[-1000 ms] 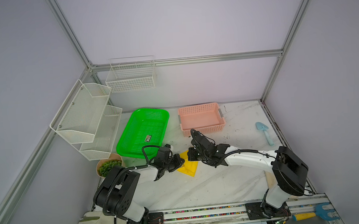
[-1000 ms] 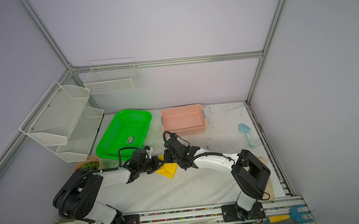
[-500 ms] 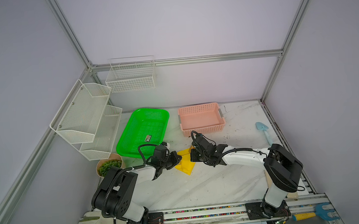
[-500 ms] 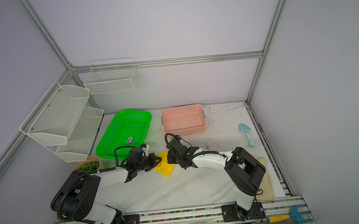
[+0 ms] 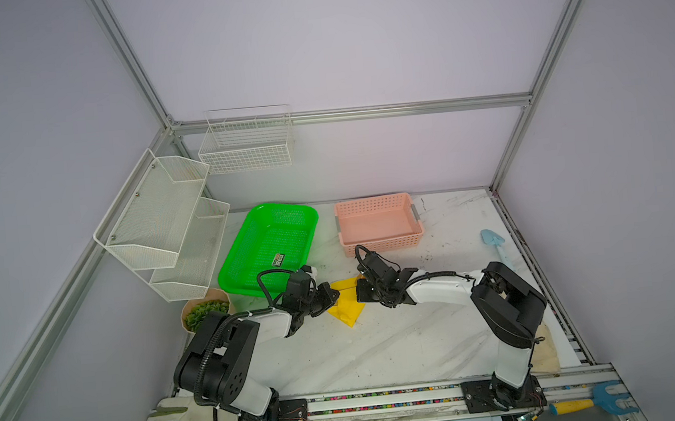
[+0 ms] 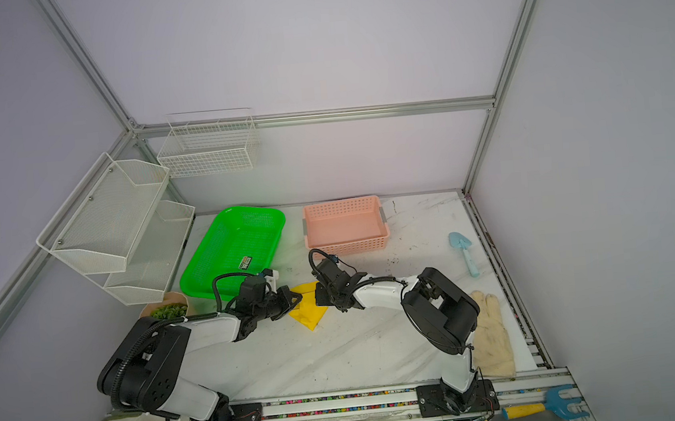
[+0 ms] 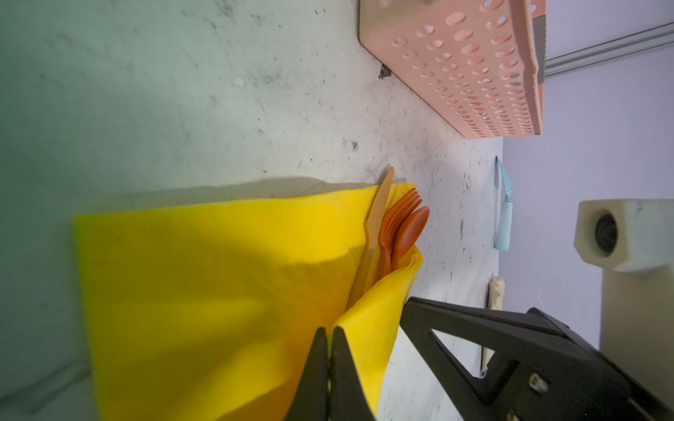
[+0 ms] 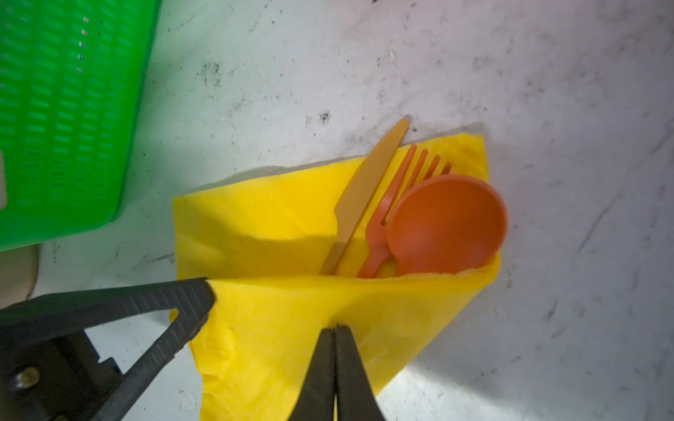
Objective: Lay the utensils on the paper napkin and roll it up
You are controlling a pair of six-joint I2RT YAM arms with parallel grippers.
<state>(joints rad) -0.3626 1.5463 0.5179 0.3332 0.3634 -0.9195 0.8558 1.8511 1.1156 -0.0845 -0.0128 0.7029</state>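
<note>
Spoon (image 8: 446, 224), fork (image 8: 397, 197) parallel in napkin (image 8: 291, 328), heads seemingly toward pink basket (image 5: 380, 243).

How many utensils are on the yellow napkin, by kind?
knife, pale orange: 1
fork, orange: 1
spoon, orange: 1
Total: 3, all on the paper napkin, handles tucked under its folded flap.

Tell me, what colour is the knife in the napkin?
The knife is pale tan-orange, lighter than the fork; right wrist view shows it best.
</note>
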